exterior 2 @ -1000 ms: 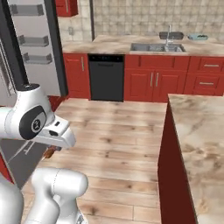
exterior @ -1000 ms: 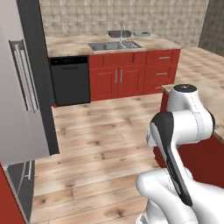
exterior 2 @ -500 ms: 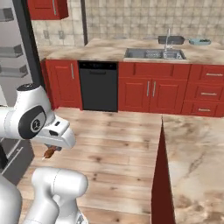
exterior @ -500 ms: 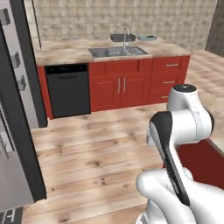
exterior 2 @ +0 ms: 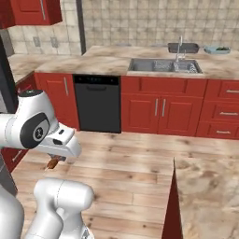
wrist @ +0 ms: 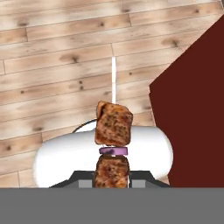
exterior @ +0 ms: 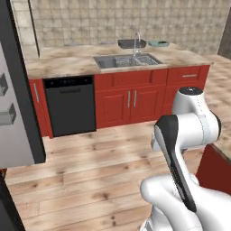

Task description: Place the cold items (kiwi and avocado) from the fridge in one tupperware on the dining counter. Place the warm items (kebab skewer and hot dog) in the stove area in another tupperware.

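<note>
**Skewer rides in the grip as robot crosses the kitchen**

The skewer [wrist: 113,131], 2 browned chunks of meat with a purple slice between them on a white stick, sits clamped in the narrow jaws of the gripper [wrist: 112,183], its bare tip pointing away from the hand over the plank floor [wrist: 57,65]. From the right base camera, the skewer [exterior 2: 52,163] shows as a small brown piece hanging under the hand, held low and close to the robot's body, probably so it rides steady while the base drives. A dark red counter side [wrist: 197,109] stands just beside the skewer in the hand view; it looks like the dining counter [exterior 2: 210,196], whose pale stone top runs along the arm's right. Across the floor stand red cabinets [exterior: 131,97], a black dishwasher [exterior: 71,106] and a steel sink [exterior: 126,61]. Two open containers are in sight behind the sink, so the drop-off appears to lie ahead.
</note>
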{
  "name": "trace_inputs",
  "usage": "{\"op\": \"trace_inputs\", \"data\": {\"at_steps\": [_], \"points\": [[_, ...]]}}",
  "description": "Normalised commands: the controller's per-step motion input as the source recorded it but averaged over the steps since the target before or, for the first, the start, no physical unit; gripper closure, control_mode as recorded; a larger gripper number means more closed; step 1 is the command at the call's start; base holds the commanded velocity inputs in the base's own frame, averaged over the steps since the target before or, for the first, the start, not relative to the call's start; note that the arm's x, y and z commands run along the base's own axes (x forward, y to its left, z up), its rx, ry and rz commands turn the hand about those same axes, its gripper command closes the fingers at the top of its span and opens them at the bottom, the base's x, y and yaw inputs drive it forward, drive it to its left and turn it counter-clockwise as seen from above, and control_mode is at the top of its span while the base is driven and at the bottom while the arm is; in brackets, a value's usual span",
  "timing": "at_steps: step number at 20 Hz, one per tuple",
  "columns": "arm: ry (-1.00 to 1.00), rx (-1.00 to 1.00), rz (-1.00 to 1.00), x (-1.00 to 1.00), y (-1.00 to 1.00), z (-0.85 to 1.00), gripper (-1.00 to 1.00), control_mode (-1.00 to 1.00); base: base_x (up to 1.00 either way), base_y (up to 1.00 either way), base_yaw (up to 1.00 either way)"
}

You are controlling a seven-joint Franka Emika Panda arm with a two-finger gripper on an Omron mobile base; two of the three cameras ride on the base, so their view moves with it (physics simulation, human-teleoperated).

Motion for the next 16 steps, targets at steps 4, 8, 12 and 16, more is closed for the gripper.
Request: {"op": "trace_inputs", "data": {"at_steps": [4,8,12,16], "points": [[0.00,0.00,0.00,0.00,0.00,0.00,1.00,1.00,1.00,-0.03,-0.06],[0.00,0.00,0.00,0.00,0.00,0.00,1.00,1.00,1.00,-0.04,-0.11],[0.00,0.00,0.00,0.00,0.00,0.00,1.00,1.00,1.00,-0.02,-0.23],[0.00,0.00,0.00,0.00,0.00,0.00,1.00,1.00,1.00,-0.04,-0.29]]}}
